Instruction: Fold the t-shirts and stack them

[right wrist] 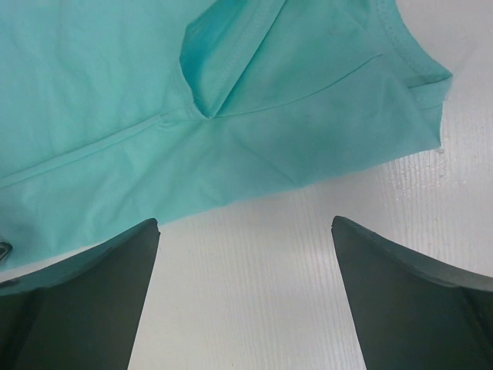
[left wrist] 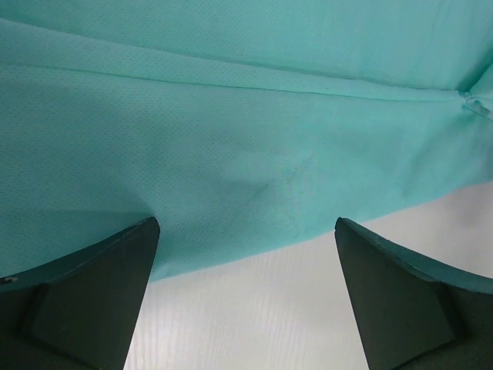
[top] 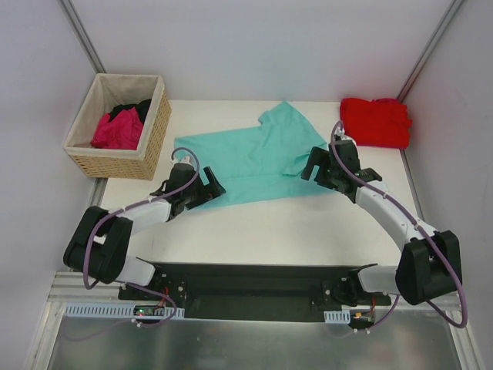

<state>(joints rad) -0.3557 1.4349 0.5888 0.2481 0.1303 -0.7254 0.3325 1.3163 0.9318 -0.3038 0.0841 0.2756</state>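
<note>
A teal t-shirt (top: 254, 158) lies spread, partly folded, in the middle of the white table (top: 269, 231). My left gripper (top: 202, 189) hovers open at its near left hem; in the left wrist view the teal t-shirt (left wrist: 231, 116) fills the top and the left gripper (left wrist: 246, 223) straddles the hem with nothing held. My right gripper (top: 320, 166) stands open at the shirt's right side; in the right wrist view the right gripper (right wrist: 245, 222) is just short of the teal t-shirt (right wrist: 254, 116) edge, over bare table. A folded red t-shirt (top: 376, 122) rests at the back right.
A woven tan basket (top: 108, 163) stands on the table's back left corner, holding a magenta shirt (top: 117, 131) and a black one (top: 131, 110). Grey walls close in the back and sides. The arms' black base plate (top: 254, 285) lies along the near edge.
</note>
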